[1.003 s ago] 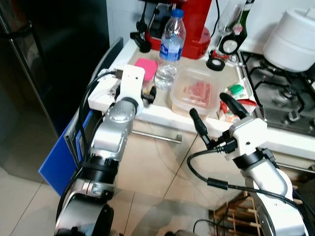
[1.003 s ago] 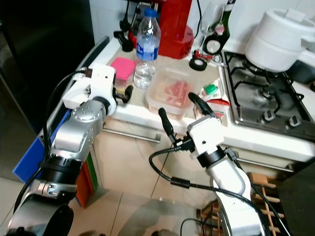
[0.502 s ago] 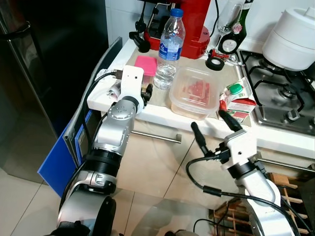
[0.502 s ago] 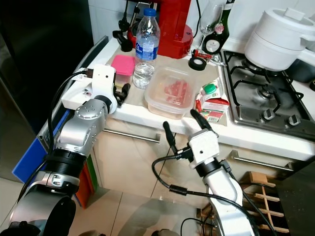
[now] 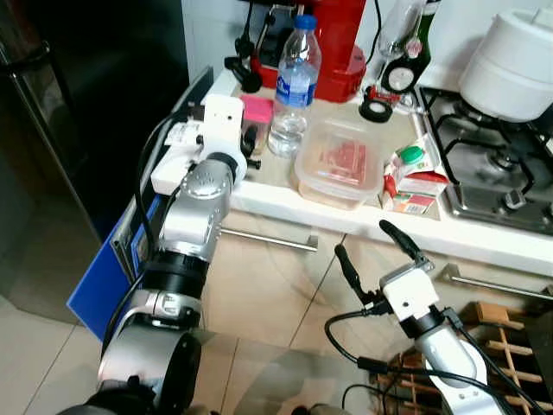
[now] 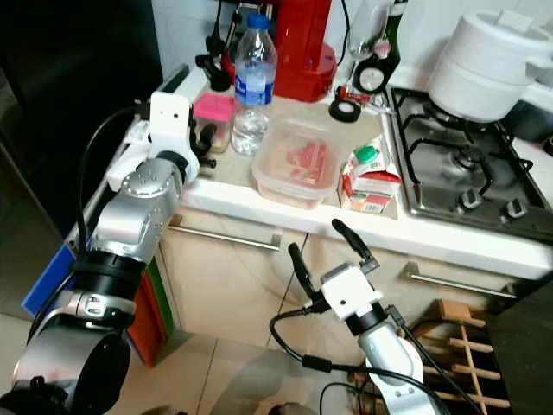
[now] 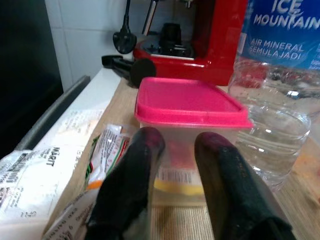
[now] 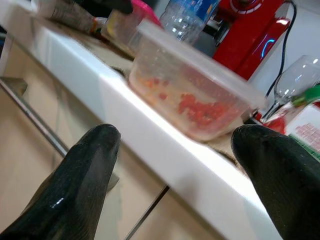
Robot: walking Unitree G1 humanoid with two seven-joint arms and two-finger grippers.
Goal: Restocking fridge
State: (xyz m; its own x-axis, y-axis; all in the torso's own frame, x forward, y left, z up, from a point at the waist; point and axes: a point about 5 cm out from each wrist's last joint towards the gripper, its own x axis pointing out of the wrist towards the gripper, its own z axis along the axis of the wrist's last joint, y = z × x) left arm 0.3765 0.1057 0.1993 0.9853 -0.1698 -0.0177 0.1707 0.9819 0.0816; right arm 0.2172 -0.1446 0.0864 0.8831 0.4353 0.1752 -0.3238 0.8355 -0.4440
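Note:
A pink-lidded container (image 7: pixel 192 107) stands on the counter (image 5: pixel 285 203) beside a water bottle (image 5: pixel 289 86). My left gripper (image 7: pixel 180 142) is over the counter's left end, its fingers slightly open and pointing at the pink-lidded container just short of its front wall. A clear tub of small red pieces (image 5: pixel 340 164) and a green-capped carton (image 5: pixel 413 177) sit further right. My right gripper (image 5: pixel 363 239) hangs open below the counter edge, in front of the cabinet, holding nothing.
A black fridge (image 5: pixel 86 104) stands at the left, with a blue board (image 5: pixel 104 285) leaning by the cabinet. Wrapped packets (image 7: pixel 45 170) lie under my left wrist. A red machine (image 5: pixel 341 43), a gas hob (image 5: pixel 492 164) and a white pot (image 5: pixel 510 60) are behind.
My right arm has dropped from the counter edge to below it, still open. My left gripper has advanced over the counter toward the pink-lidded container.

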